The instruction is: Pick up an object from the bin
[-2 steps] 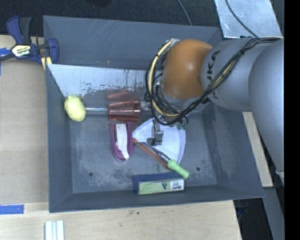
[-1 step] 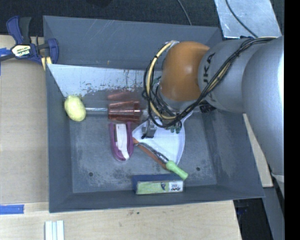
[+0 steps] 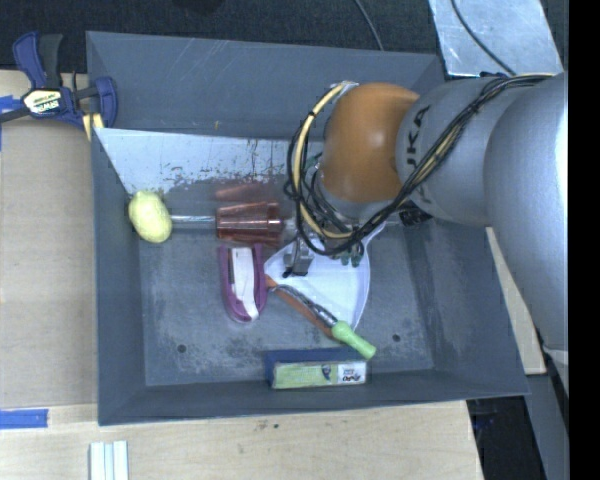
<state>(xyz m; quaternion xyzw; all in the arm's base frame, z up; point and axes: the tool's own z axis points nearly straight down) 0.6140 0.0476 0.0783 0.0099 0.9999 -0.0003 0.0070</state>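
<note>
The gripper (image 3: 299,259), its state impossible to tell, hangs over the flat white sheet (image 3: 338,286); the sheet may slip out.

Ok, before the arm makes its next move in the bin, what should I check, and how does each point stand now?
1. The gripper is inside the bin, over its middle: ok.
2. One clear target below it: cannot tell; white flat piece and dark red cylinder are both close.
3. Gripper free of any load: cannot tell.
4. Path free of neighbours: not ok; the green-tipped pen lies across the white piece beside the gripper.
5. Purple-white thing and green box lie apart from it: ok.
</note>
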